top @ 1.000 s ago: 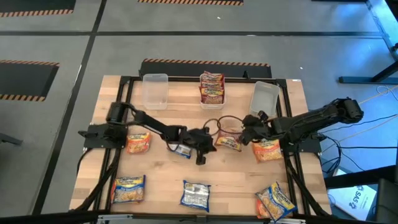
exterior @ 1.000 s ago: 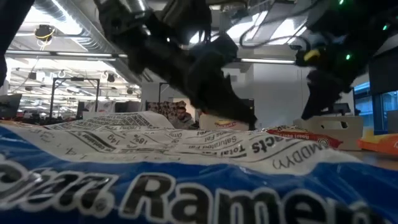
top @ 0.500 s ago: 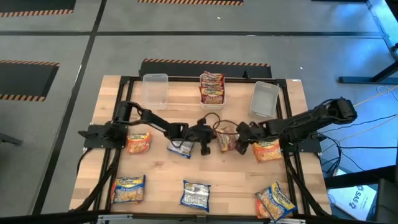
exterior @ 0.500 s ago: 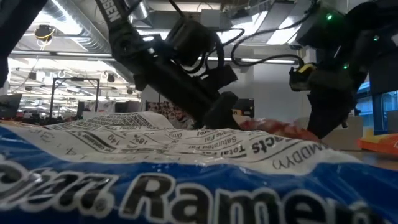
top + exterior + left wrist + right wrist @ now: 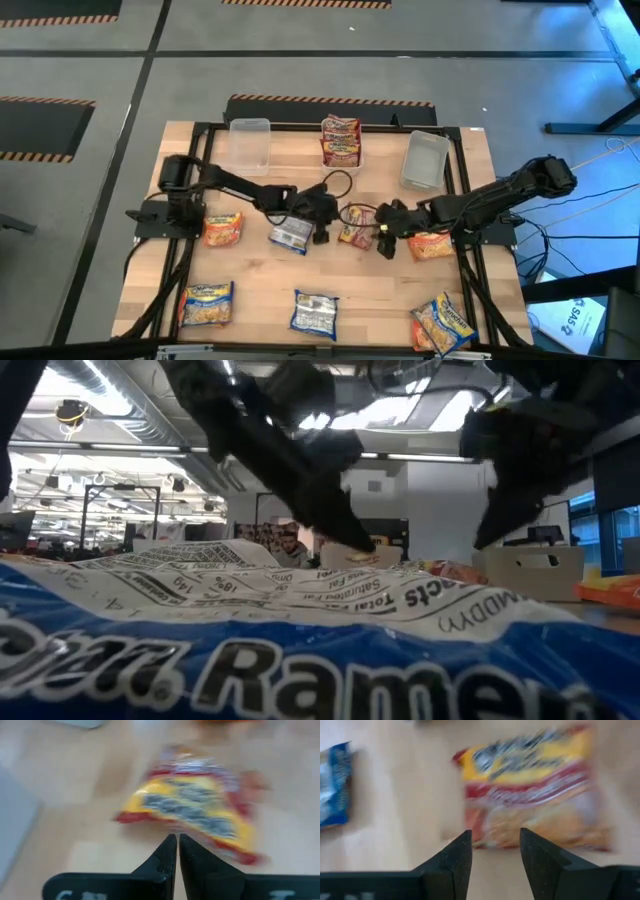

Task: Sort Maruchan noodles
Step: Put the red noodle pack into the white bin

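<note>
- At table centre, a red-and-yellow packet (image 5: pixel 353 235) lies flat on the wood, between both arms' tips; nothing grips it.
- Left gripper (image 5: pixel 321 232) sits just beside that packet, fingers (image 5: pixel 169 851) pressed together on nothing; a blue packet (image 5: pixel 291 236) lies under its arm.
- Right gripper (image 5: pixel 385 244) is on the packet's other side, fingers (image 5: pixel 457 856) parted, empty, the packet's edge just ahead of them.
- You'd do best to let the right arm take it: square the gap to the packet's near edge, come down low, pinch the crimped seam rather than the flat face.
- Matching red packets (image 5: pixel 340 140) already fill the middle bin (image 5: pixel 340 166) at the far edge; that looks the likely destination.
- Watch the left arm's cable loop; keep the lift clear of it.
</note>
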Action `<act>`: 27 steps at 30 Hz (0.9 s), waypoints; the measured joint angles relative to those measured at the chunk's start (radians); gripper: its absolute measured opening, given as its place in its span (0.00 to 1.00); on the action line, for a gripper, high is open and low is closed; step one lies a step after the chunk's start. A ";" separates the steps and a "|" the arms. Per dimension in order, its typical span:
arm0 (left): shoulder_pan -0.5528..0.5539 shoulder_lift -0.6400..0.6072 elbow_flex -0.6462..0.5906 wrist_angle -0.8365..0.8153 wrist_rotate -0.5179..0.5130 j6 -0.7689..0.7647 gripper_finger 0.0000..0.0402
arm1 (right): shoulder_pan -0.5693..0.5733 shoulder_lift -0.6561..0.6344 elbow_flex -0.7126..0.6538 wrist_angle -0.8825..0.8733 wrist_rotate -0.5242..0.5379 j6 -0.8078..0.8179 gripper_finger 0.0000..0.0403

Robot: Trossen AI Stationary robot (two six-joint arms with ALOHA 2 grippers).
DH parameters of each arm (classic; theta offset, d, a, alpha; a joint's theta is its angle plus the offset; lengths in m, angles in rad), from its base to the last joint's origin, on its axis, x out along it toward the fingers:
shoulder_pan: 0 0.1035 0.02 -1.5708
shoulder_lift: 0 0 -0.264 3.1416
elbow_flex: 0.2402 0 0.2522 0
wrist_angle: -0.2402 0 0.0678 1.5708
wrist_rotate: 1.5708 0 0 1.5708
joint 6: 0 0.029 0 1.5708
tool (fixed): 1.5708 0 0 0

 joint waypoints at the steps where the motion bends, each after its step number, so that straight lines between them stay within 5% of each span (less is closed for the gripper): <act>1: -0.012 -0.008 0.000 0.014 0.044 0.001 0.04 | -0.006 0.002 0.020 -0.041 0.066 -0.018 0.37; 4: -0.063 -0.006 -0.013 0.082 0.151 0.000 0.04 | -0.040 0.016 0.041 -0.118 0.284 -0.060 0.37; 7: -0.114 0.058 -0.011 0.199 0.139 -0.002 0.04 | -0.111 0.040 0.029 -0.106 0.362 -0.079 0.37; 11: -0.149 0.157 -0.013 0.291 0.025 -0.003 0.04 | -0.178 0.098 0.009 -0.072 0.246 -0.080 0.37; 17: -0.137 0.175 -0.015 0.169 -0.143 -0.011 0.04 | -0.142 0.167 0.010 -0.063 0.023 -0.062 0.37; 27: -0.098 0.045 -0.014 -0.067 -0.231 -0.002 0.04 | 0.014 0.173 0.033 -0.003 -0.034 0.046 0.37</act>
